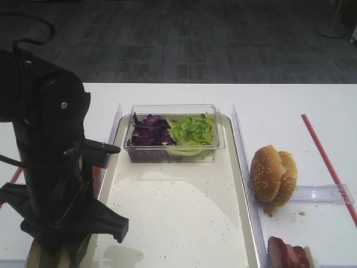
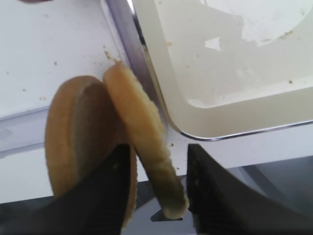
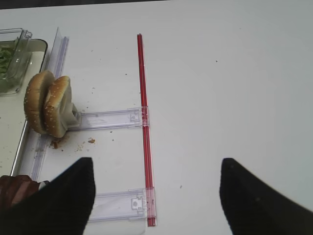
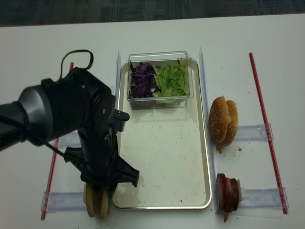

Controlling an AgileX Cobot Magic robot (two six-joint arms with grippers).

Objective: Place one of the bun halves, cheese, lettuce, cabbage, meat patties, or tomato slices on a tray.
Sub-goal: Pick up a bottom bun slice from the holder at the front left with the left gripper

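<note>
Left gripper [image 2: 161,181] is down over the two bun halves [image 4: 96,202] standing on edge at the near left, just outside the tray's [image 4: 200,143] near-left corner. From the left wrist view, the jaws straddle the thinner, pale-faced bun half [image 2: 142,142]; the other, browner half [image 2: 73,137] leans just left of the left finger. The fingers sit close on either side of the pale half, but a sliver of gap shows, so I cannot tell whether they have bitten yet. I judge this the grasp step: closing on one half to pull it away from its partner.

Right gripper [image 3: 156,196] hovers over bare table on the right, fingers well apart, holding nothing. The sesame buns [image 3: 46,105] stand to its left.

On the tray at the far end sits a clear box [image 1: 174,134] with purple cabbage [image 1: 149,133] and lettuce [image 1: 192,131]. The rest of the tray is bare but for crumbs. Tomato slices [image 4: 228,191] stand near right, off the tray.

Next move, as I read it: finish the pinch, lift straight up so the brown half does not get dragged, carry right over the rim, and set down on the open near part of the tray.
</note>
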